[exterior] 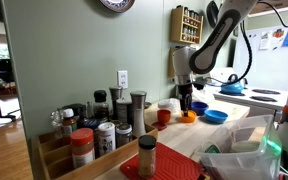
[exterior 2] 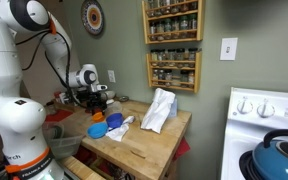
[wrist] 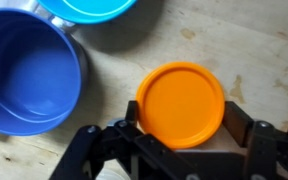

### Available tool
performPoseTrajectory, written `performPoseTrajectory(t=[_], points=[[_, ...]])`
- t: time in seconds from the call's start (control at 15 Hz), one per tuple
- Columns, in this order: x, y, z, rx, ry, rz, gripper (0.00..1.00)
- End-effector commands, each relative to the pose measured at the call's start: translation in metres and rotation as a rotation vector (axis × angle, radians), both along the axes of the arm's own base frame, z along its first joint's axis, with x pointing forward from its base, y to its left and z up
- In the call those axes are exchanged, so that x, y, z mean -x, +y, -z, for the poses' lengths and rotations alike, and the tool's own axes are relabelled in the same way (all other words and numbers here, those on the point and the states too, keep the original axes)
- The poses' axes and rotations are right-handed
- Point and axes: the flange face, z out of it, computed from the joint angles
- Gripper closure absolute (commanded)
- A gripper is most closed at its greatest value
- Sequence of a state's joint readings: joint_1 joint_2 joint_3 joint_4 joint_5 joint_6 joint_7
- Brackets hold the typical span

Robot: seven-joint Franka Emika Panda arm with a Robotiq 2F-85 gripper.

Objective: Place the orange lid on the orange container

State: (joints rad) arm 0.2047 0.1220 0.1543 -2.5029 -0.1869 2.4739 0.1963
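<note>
The orange lid [wrist: 180,102] is a flat round disc lying between the two black fingers of my gripper [wrist: 184,128] in the wrist view. The fingers press against its left and right edges, low over the wooden counter. In both exterior views a small orange shape [exterior: 189,117] [exterior 2: 114,121] sits just under the gripper [exterior: 187,103] [exterior 2: 97,101]; I cannot tell whether it is the lid or the orange container. No separate orange dish shows in the wrist view.
A dark blue bowl [wrist: 26,75] lies close on the left of the lid and a lighter blue bowl [wrist: 89,8] beyond it. A red-orange cup [exterior: 164,116], spice jars [exterior: 104,128], a white cloth [exterior 2: 159,110] and a stove with a blue kettle [exterior 2: 279,160] stand around.
</note>
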Motion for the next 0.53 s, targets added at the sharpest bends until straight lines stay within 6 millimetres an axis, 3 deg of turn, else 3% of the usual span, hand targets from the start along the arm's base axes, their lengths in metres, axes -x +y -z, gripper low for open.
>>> performPoseTrajectory(t=[0.0, 0.07, 0.13, 0.47], points=[[0.0044, -0.0036, 0.0045, 0.013, -0.004, -0.006, 0.39], [0.0045, -0.0035, 0.0053, 0.011, -0.001, -0.006, 0.29], [0.0042, -0.0030, 0.0059, 0.010, 0.000, -0.005, 0.07], [0.0047, -0.0024, 0.0026, 0.014, -0.004, -0.006, 0.00]])
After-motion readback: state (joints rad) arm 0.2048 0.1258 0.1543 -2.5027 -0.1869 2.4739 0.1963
